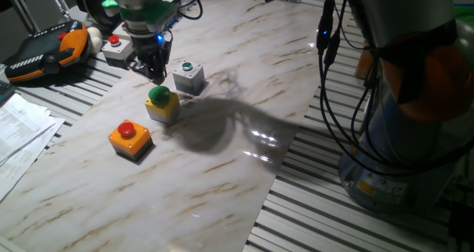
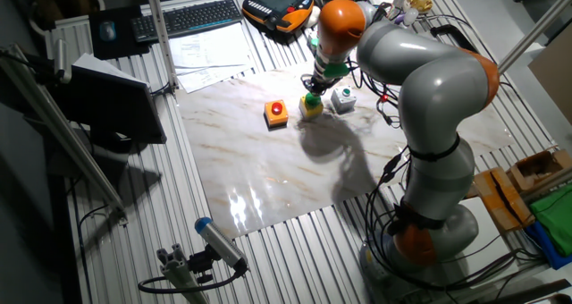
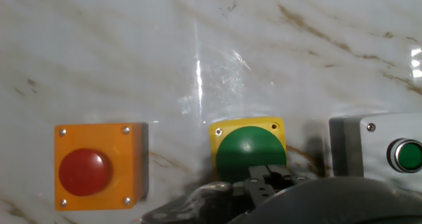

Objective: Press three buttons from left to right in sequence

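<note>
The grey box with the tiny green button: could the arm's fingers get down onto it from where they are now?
Probably yes. The fingers hang just above the yellow box, and the grey box stands right beside it on the marble board, its top uncovered, with nothing visible between them.

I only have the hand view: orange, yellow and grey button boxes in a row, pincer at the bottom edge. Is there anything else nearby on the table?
Observer: Yes. One fixed view shows another pale box with a red button behind the pincer, off the marble sheet.
Operator: Where is the pincer relative to the yellow box?
Observer: In that view its tip hangs just above the wide green button of the yellow box.
Operator: What's beyond the orange box?
Observer: The other fixed view shows papers and a keyboard past the orange box.
</note>
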Controlling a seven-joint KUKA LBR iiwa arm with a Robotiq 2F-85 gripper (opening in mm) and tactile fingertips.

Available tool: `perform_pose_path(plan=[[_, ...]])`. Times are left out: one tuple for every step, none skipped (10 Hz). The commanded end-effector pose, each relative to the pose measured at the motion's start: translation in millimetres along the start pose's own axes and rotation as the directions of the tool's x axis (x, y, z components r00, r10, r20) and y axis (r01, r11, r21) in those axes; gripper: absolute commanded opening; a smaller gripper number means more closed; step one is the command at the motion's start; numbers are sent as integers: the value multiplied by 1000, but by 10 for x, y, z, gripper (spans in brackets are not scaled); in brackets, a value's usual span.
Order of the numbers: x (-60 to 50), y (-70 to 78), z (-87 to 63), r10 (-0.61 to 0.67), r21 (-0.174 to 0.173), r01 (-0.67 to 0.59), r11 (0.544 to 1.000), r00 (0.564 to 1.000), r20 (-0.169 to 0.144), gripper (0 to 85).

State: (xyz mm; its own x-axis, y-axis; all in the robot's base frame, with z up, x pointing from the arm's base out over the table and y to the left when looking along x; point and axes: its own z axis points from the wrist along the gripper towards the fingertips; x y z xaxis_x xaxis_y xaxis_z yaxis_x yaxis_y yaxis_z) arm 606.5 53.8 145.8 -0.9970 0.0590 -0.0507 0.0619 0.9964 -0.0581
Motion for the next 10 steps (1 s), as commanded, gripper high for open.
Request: perform_pose_path(plan=[[1,1,-1,10,23,-10,1000,1000,-2,7],[1,1,-1,16,24,-16,1000,1000,-8,7],[1,1,-1,-2,-31,1,1000,1000,-16,7],[1,1,-1,-17,-108,13,994,999,-41,7],[-2,17,-2,-30,-115,25,993,998,-46,7],[-11,66,-4,-48,-102,44,994,998,-37,7],[-24,122,-15,-64,-93,61,994,998,-27,7],[-52,208,-56,-74,-100,71,992,997,-21,7],[-80,306,-98,-89,-86,87,992,996,-20,7],[-96,423,-122,-93,-79,91,993,996,-18,7]])
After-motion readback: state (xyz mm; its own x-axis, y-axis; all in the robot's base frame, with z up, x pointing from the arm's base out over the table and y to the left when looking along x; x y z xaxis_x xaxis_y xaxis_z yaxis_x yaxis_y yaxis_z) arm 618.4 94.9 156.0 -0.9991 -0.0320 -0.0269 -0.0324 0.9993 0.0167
